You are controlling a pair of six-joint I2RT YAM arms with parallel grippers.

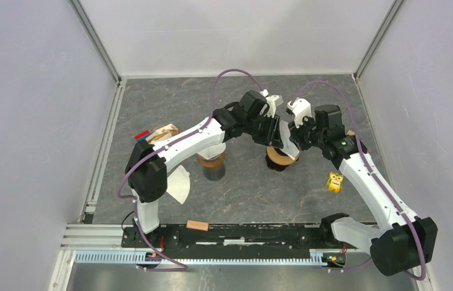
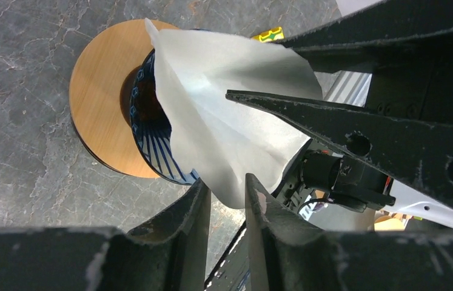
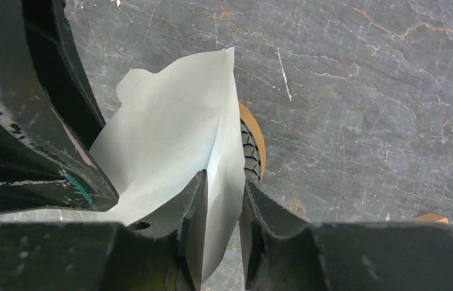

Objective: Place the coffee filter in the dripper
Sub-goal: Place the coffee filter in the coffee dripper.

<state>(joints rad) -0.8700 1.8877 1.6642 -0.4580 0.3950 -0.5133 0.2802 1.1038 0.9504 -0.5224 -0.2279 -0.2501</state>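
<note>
The white paper coffee filter (image 2: 224,115) stands partly opened over the dripper (image 2: 157,145), a blue ribbed cone in a round wooden collar (image 2: 99,121). Its lower corner hangs between the fingers of my left gripper (image 2: 227,182), which stand apart with floor showing between them. In the right wrist view a fold of the filter (image 3: 169,139) runs between the fingers of my right gripper (image 3: 224,182), lying along one finger, with a gap on the other side. The dripper's edge (image 3: 251,151) peeks out behind it. From above, both grippers (image 1: 270,130) (image 1: 290,134) meet over the dripper (image 1: 281,159).
A second wooden-collared vessel (image 1: 211,165) stands under the left arm. A loose white filter (image 1: 178,185) lies near the left arm's base. A yellow object (image 1: 334,181) sits right of the dripper. A wooden block (image 1: 197,225) rests on the front rail, and a wooden piece (image 1: 166,131) lies at the left.
</note>
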